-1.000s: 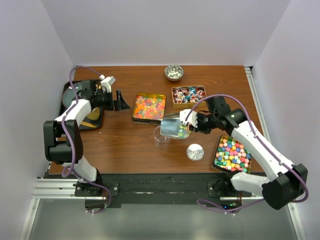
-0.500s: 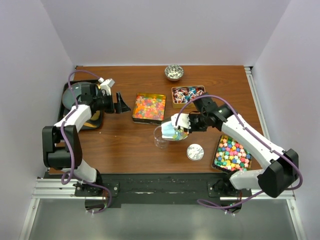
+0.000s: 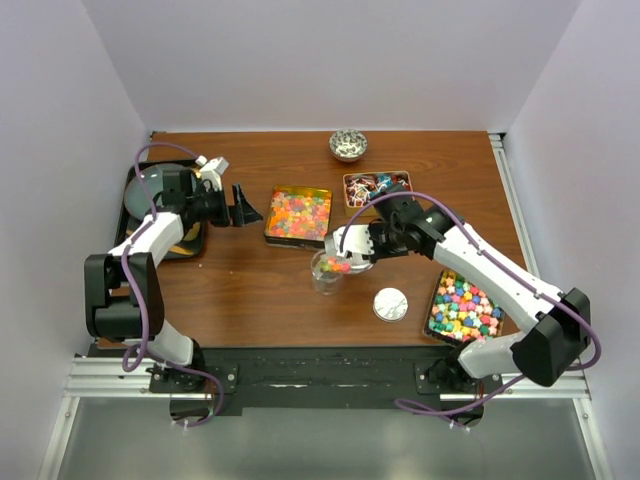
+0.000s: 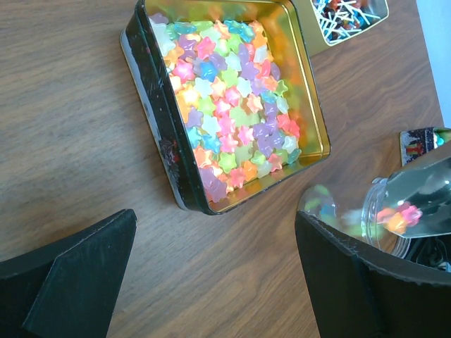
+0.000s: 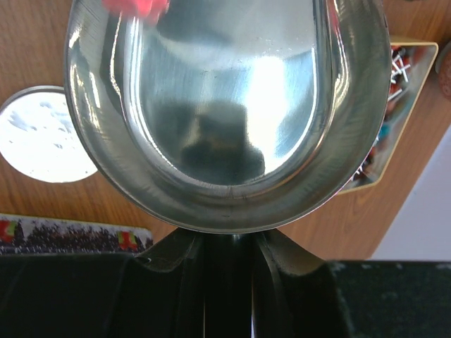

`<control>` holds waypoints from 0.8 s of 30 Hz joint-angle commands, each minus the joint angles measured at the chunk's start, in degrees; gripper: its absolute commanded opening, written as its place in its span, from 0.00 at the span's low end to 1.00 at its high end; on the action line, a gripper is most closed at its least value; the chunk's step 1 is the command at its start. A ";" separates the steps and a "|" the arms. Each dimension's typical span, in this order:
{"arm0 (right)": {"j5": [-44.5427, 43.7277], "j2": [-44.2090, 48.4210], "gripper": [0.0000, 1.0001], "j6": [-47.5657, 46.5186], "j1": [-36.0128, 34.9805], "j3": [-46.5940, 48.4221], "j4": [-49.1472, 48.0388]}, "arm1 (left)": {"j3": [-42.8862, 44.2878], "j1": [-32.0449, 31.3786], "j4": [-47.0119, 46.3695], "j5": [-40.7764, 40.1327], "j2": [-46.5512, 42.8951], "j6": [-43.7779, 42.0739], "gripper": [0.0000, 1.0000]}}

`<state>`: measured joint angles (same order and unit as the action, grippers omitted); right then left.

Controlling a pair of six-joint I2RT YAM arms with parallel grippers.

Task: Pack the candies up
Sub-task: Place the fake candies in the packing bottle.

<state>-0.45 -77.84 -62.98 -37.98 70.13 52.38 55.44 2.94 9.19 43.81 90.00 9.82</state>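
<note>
A: Where are the candies (image 4: pixel 224 105)?
B: In 3 tins (image 4: pixel 158 134) on the tabletop (image 3: pixel 250 290); a few on the scoop (image 5: pixel 225 105) clamped in the right gripper (image 5: pixel 227 257), over the clear cup (image 3: pixel 325 278). The left gripper (image 3: pixel 241 206) gapes, empty.
A: Handling?
B: Light, slippery, I'd judge: scoop, don't pinch.

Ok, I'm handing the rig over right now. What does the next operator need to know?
Left tool: open, empty, beside the star-candy tin.
Right tool: shut on the metal scoop, tipped over the clear jar.
Candies: a few at the scoop's lip above the jar. Wrapped-pieces tin and opaque-star tray are well stocked.
Lid: off, on the table by the jar.
Done: one scoop at the jar.
Left: finish pouring, probably more scoops, then the lid.
</note>
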 commanded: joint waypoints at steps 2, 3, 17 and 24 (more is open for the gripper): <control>-5.08 -0.12 0.00 -2.06 -2.10 5.02 3.51 | -0.68 -1.09 -3.48 -3.37 -1.14 1.16 1.00; -5.35 -0.12 0.00 -2.75 -2.36 4.84 3.69 | -0.77 -1.27 -3.56 -3.47 -0.96 1.16 1.00; -4.12 -5.71 0.00 5.05 -2.63 20.11 1.68 | -4.72 -1.36 -4.97 -12.25 -0.79 4.05 1.00; -9.48 -22.13 0.00 5.32 -1.84 31.54 -0.44 | -4.46 -1.45 -3.22 -16.30 -0.53 3.18 0.89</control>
<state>-6.46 -90.85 -59.46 -40.42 94.37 53.65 50.35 1.78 6.98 31.11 90.00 12.99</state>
